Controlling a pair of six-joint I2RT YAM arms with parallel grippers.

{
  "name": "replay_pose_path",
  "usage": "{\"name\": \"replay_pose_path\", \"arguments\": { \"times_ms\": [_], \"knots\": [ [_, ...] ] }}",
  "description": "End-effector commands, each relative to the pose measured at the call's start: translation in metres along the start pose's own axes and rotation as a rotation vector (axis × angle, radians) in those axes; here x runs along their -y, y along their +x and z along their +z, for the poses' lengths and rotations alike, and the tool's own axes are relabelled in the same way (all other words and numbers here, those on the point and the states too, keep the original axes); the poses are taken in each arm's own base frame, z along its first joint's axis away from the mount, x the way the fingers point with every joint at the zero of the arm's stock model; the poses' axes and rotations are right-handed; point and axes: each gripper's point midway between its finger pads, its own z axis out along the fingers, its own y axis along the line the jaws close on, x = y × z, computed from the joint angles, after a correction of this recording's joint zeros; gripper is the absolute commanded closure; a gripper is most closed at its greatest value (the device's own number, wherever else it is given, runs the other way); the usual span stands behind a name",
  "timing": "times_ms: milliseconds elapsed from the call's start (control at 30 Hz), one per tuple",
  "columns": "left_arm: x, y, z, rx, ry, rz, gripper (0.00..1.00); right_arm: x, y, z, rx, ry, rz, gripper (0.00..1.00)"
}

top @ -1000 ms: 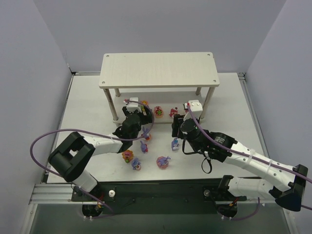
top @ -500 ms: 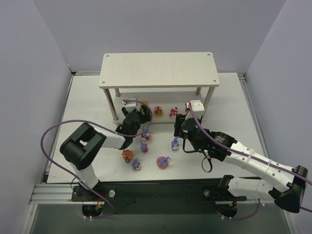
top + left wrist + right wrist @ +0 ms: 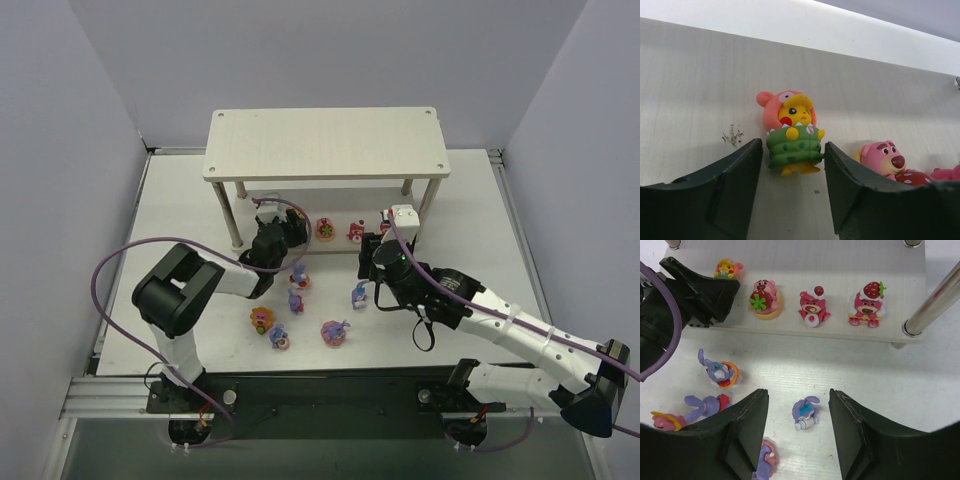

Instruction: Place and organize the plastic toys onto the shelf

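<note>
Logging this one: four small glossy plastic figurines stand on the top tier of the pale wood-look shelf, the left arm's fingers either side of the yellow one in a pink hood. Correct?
Not quite: they stand on the lower tier, not the top, as the right wrist view shows. The left fingers do flank the yellow figurine in a pink hood.

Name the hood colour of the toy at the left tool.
Pink hood, best in left wrist view.

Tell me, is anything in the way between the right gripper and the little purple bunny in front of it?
Nothing visible does. The purple bunny lies on bare table, straight ahead of the open right gripper.
</note>
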Motion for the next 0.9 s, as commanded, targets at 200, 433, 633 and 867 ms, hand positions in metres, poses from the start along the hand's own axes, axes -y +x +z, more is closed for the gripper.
{"name": "replay_pose_path", "arguments": {
  "times_ms": [200,433,633,867],
  "knots": [
    [0.009,-0.005,0.002,-0.008,0.036,-0.030,0.68,0.005,0.000,0.002,0.007,0.017,0.015,0.48],
    [0.015,-0.027,-0.024,0.023,0.084,-0.054,0.99,0.000,0.000,0.003,0.002,0.000,0.027,0.48],
    [0.018,-0.051,-0.065,0.105,0.177,-0.067,1.00,-0.013,0.002,0.008,-0.026,-0.043,0.069,0.48],
    [0.027,-0.059,-0.114,0.154,0.341,-0.006,1.00,-0.032,0.003,0.012,-0.071,-0.109,0.160,0.32]
  ]
}}
